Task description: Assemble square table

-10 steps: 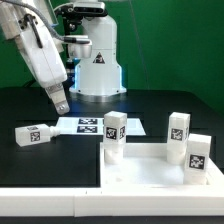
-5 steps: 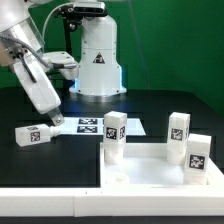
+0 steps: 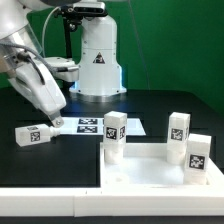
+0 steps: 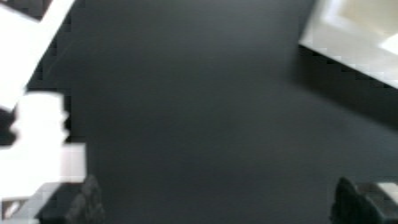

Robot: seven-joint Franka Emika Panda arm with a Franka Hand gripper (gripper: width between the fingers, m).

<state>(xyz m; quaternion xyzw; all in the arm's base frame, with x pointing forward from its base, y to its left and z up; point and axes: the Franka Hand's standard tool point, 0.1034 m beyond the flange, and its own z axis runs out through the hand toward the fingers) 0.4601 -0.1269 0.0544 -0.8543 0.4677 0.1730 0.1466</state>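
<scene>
The square table's white top (image 3: pixel 150 172) lies at the front of the exterior view's right. Three stubby tagged legs stand upright on it: one at its left corner (image 3: pixel 114 137), two on its right (image 3: pixel 179 133) (image 3: pixel 197 153). A further leg (image 3: pixel 33 134) lies on its side on the black table at the left. My gripper (image 3: pixel 57 121) hangs tilted just right of and above that lying leg, apart from it. In the wrist view my gripper (image 4: pixel 217 200) is open, with only dark table between the fingertips (image 4: pixel 71 200). Blurred white shapes sit at that view's edges.
The marker board (image 3: pixel 92 125) lies flat behind the table top, just right of my gripper. The robot's white base (image 3: pixel 98 55) stands at the back. A long white rail (image 3: pixel 45 200) runs along the front edge.
The arm has swung toward the exterior view's left and sunk lower, bringing the gripper closer to the lying leg. The jaws have stayed open. No part has moved.
</scene>
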